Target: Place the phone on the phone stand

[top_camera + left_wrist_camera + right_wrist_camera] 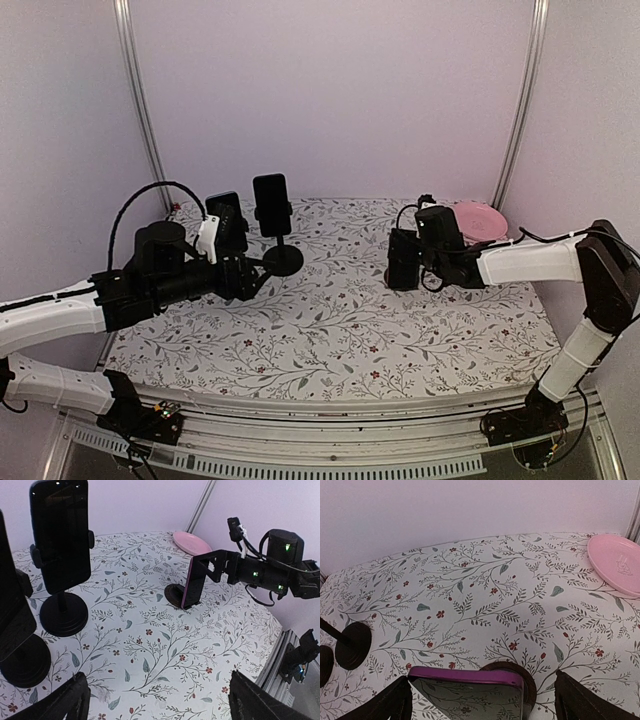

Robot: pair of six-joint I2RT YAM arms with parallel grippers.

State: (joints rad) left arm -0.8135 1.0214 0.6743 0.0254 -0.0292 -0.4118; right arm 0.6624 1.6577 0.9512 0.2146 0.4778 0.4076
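The purple phone (192,582) stands just right of the middle of the flowery surface (150,650). It leans on a small round black stand (174,594). The right claw (482,695) is wide, with one finger on each side of the phone, not squeezing it. The left claw (159,690) is wide too and holds nothing. A pink plate (192,542) lies behind.

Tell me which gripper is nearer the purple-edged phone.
Right. The right gripper is open around the purple-edged phone at its low stand; the left gripper, also open, is across the table beside the two tall stands.
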